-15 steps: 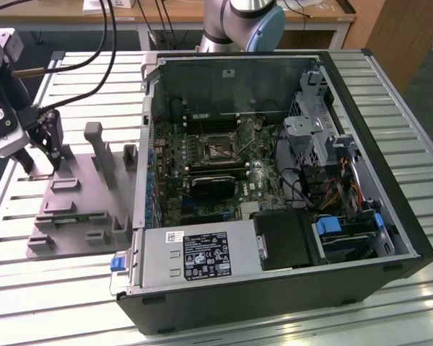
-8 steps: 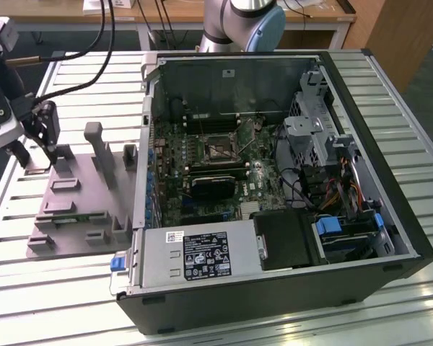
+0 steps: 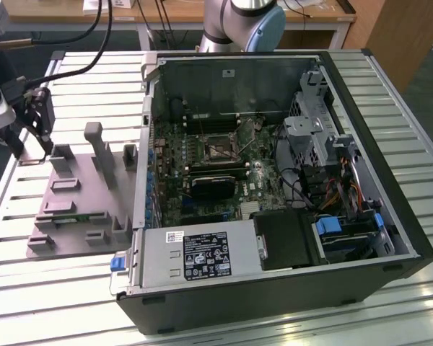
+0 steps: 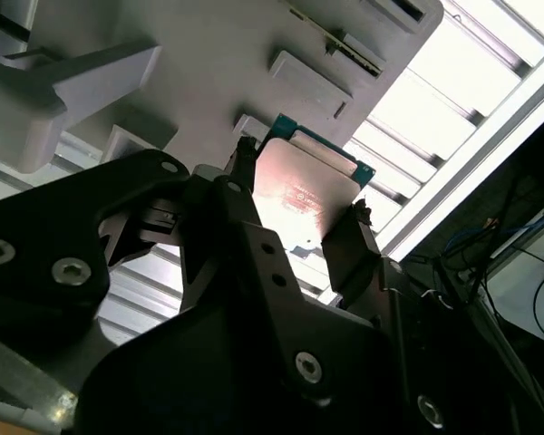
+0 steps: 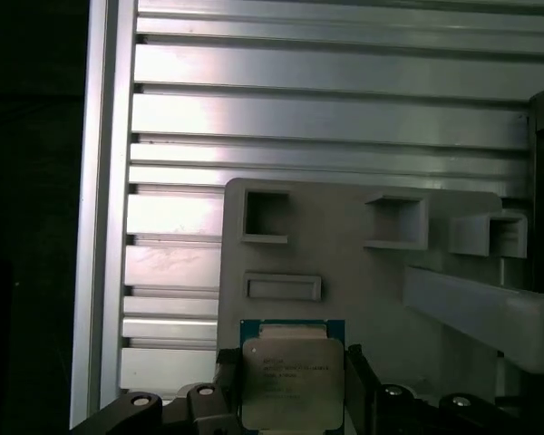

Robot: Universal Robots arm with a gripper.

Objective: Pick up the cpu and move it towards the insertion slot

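Okay, starting with the exterior view: my gripper (image 3: 30, 133) hangs at the table's (image 3: 50, 288) edge on the exterior view's left, just over the far corner of the grey tray (image 3: 79, 194). From here I cannot tell how its jaws stand. The open computer case (image 3: 274, 288) lies across the middle of the table, and the insertion slot (image 3: 220, 148) sits on the board inside it, well apart from the gripper. The white-labelled power supply box (image 3: 195, 256) fills the case's near edge.

In the second wrist view, the gripper (image 4: 299, 207) is closed to the chip's width and has the cpu (image 4: 304, 195) clamped by two opposite sides, its shiny top catching the light. The tray (image 4: 208, 63) lies beneath it, and the cpu sits over the tray's edge beside the table slats (image 4: 417, 118).

In the first wrist view, the cpu (image 5: 290, 381) is pinched between the two dark jaws of the gripper (image 5: 292, 385), near the tray's (image 5: 390, 299) edge and just beside a shallow rectangular recess. I cannot tell whether it is clear of the tray's surface.
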